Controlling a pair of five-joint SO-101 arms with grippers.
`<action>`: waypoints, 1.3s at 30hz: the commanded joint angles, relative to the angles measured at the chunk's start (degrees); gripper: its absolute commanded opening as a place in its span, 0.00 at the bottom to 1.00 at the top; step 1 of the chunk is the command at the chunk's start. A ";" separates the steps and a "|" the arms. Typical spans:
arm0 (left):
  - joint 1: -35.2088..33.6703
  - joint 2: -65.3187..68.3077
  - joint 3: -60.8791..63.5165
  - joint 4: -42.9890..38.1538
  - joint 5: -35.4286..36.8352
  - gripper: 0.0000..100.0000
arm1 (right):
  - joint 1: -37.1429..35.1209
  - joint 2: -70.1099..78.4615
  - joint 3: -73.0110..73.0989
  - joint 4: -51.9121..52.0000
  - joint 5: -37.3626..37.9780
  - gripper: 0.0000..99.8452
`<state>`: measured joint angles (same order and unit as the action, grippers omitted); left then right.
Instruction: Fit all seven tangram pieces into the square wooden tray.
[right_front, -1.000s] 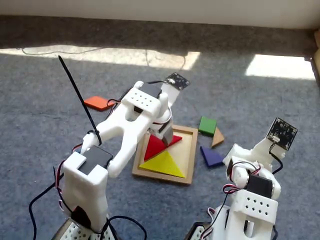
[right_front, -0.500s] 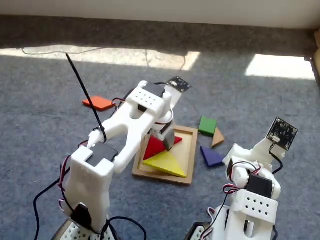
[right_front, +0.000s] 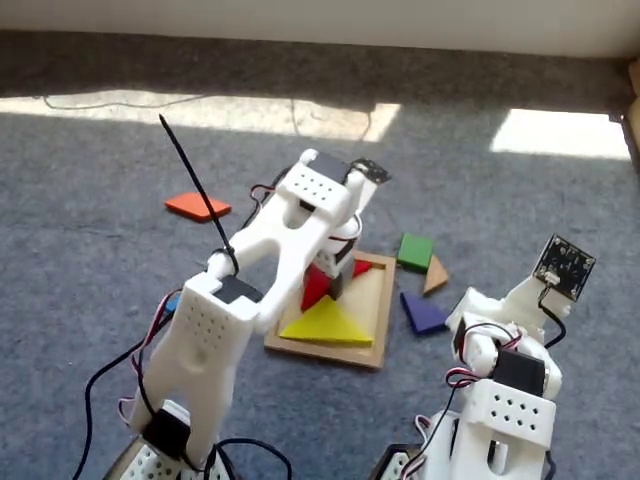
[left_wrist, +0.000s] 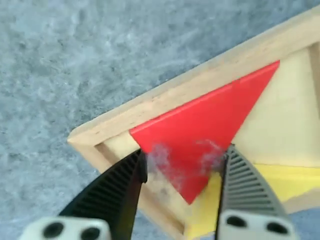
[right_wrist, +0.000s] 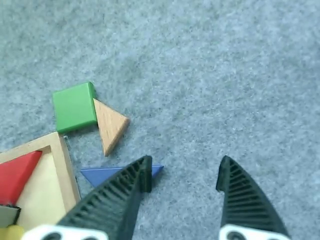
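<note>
The square wooden tray (right_front: 377, 300) lies mid-carpet with a yellow triangle (right_front: 325, 324) and a red triangle (left_wrist: 200, 130) inside. My left gripper (left_wrist: 183, 159) reaches down into the tray, its fingertips pressed against both edges of the red triangle, which lies flat with its tip over the yellow triangle (left_wrist: 210, 215). My right gripper (right_wrist: 182, 167) hangs open over bare carpet, one finger beside the blue triangle (right_wrist: 107, 174). The green square (right_wrist: 75, 106) and the tan triangle (right_wrist: 110, 125) lie just past it, next to the tray (right_wrist: 62, 160).
An orange parallelogram (right_front: 197, 207) lies apart at the far left of the carpet. The green square (right_front: 415, 250), tan triangle (right_front: 436, 273) and blue triangle (right_front: 422, 313) cluster right of the tray. The right arm (right_front: 505, 370) stands folded at the near right. A black cable tie (right_front: 190, 190) sticks up from the left arm.
The left gripper has lowered slightly over the tray and the red triangle is still under its fingers. The right arm has not moved.
</note>
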<state>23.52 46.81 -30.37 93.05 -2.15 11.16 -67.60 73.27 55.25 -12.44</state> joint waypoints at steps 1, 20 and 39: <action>1.89 0.22 -2.68 0.18 0.88 0.12 | 0.13 -1.01 -0.13 -1.01 -0.44 0.22; 3.91 -15.25 3.91 -1.41 4.66 0.12 | 0.13 -1.01 -0.13 -1.10 -0.44 0.22; 1.36 -24.04 10.42 -16.70 7.74 0.13 | 0.22 -1.01 -0.04 -1.10 -0.44 0.22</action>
<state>26.15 23.87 -19.03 74.86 6.11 11.16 -67.60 73.80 55.25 -12.44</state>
